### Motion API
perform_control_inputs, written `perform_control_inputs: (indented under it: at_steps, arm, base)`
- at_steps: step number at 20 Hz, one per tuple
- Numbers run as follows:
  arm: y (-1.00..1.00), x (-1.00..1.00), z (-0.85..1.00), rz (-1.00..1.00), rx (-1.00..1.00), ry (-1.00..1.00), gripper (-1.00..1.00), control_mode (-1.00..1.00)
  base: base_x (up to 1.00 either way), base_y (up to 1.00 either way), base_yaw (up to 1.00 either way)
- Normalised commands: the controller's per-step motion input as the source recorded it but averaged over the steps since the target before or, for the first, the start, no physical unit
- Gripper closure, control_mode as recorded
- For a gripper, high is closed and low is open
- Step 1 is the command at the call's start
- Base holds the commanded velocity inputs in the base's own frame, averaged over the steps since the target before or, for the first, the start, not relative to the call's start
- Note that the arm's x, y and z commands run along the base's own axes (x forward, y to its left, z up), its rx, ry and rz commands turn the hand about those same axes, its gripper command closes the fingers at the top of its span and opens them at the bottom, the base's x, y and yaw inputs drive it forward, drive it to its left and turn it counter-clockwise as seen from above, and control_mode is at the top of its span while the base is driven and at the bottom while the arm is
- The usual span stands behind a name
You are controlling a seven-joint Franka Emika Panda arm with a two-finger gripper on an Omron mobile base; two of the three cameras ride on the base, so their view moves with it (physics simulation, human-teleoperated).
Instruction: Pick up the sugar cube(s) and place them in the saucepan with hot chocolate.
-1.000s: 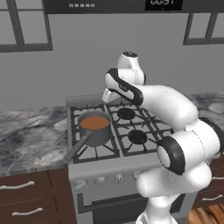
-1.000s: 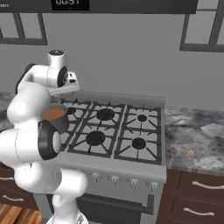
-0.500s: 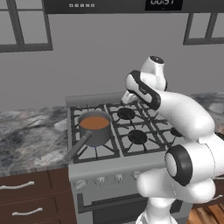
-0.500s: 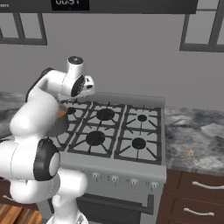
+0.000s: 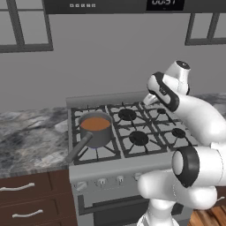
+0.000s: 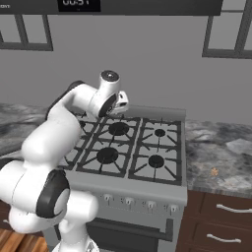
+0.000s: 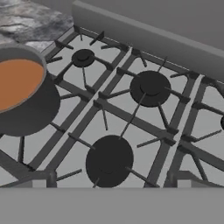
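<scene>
From the left base camera, you see the saucepan (image 5: 95, 129) on the front-left burner of the stove (image 5: 128, 132), at about 8 o'clock from frame centre, orange-brown liquid inside and its dark handle (image 5: 78, 150) running toward 7 o'clock over the stove's front edge. The arm (image 5: 194, 119) rises from 5 o'clock and bends back over the stove's right side, its wrist at roughly 2 o'clock above the rear burners, well apart from the saucepan. Marbled counter (image 5: 31, 137) lies at 9 o'clock, with wooden drawers (image 5: 26, 198) below it.

From the right base camera, you see the arm (image 6: 64, 123) climbing from 7 o'clock, the hand (image 6: 115, 101) over the stove's (image 6: 147, 162) rear, near 11 o'clock. The fingers are hidden behind the hand here. Counter (image 6: 221, 157) stretches at 3 o'clock, with a small orange speck (image 6: 214, 172) on it.

From the hand camera, you look down on black grates. The saucepan (image 7: 24, 94) sits at 9 o'clock, cut by the left edge, with burners (image 7: 109, 159) at 6 o'clock and (image 7: 150, 87) at 1 o'clock. The fingertips show at the bottom, left and right; the jaws stand spread wide, holding nothing.
</scene>
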Motion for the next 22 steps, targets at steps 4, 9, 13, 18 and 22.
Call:
perform_control_inputs:
  at_steps: [4,9,13,18,22]
  arm:
    - [-0.92,-0.25,0.00,-0.29,0.00,0.00,-1.00,-1.00]
    - [-0.81,-0.16,0.00,-0.35,0.00,0.00,-1.00,-1.00]
    - [-0.65,-0.20,0.00,-0.38,0.00,0.00,-1.00,-1.00]
    - [-0.57,-0.25,0.00,-0.35,0.00,0.00,-1.00,-1.00]
    - [-0.58,-0.40,0.00,-0.34,0.00,0.00,-1.00,-1.00]
  base:
    - [0.00,0.00,0.00]
    - [0.00,0.00,0.00]
    - [0.00,0.00,0.00]
    - [0.00,0.00,0.00]
    - [0.00,0.00,0.00]
